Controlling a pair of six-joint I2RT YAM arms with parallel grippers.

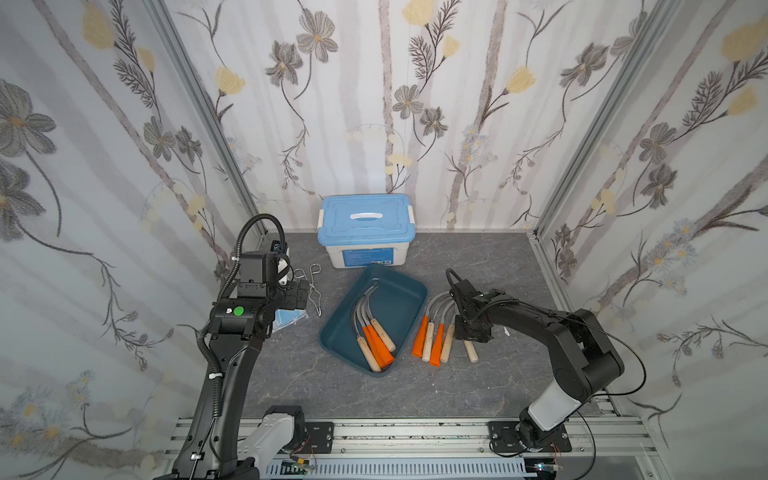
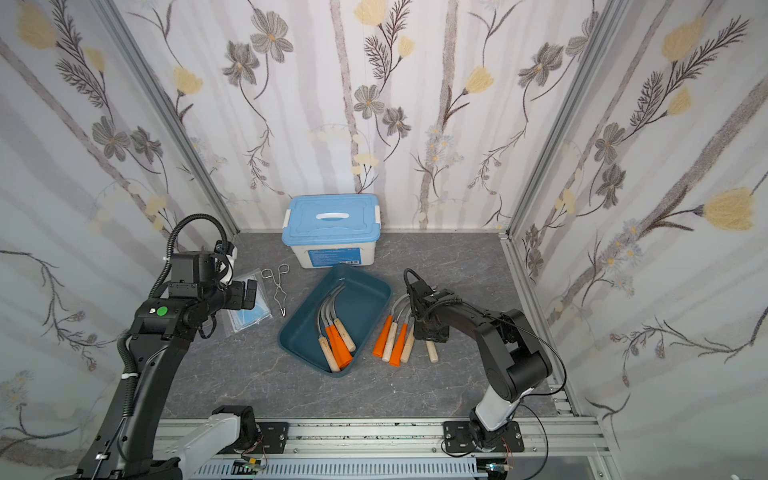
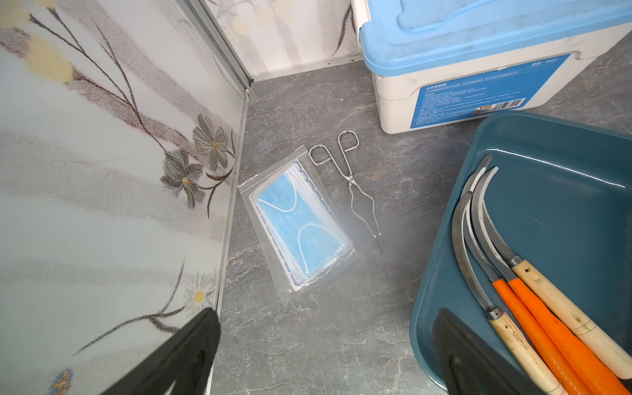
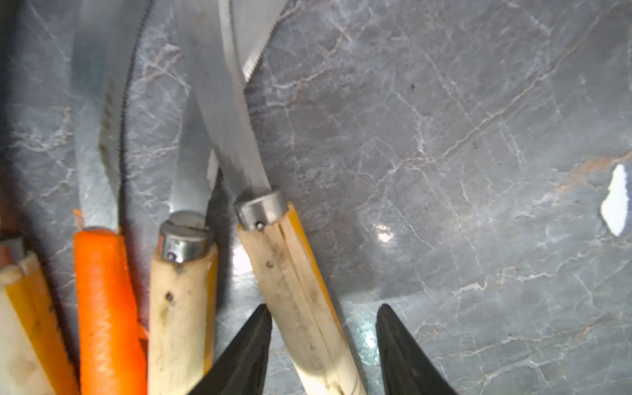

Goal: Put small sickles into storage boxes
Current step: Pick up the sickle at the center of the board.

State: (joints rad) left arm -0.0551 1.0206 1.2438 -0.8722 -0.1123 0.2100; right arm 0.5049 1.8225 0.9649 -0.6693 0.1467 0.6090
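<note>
Grey marble tabletop [image 1: 291, 374]: beside the teal tray [image 1: 399, 303] I straddle the farthest wooden-handled sickle [image 4: 297, 290] with my right gripper [image 4: 324, 307], jaws apart, ready to pinch; left gripper [image 3: 326, 313] hangs spread.

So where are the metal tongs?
In both top views the tongs lie on the table, left side, between the teal tray and the bagged masks.

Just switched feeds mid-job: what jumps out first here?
Orange and wooden-handled sickles: four lie in the teal tray at centre, five more fan out on the table beside it. The right gripper stands open astride the outermost wooden handle there.
</note>
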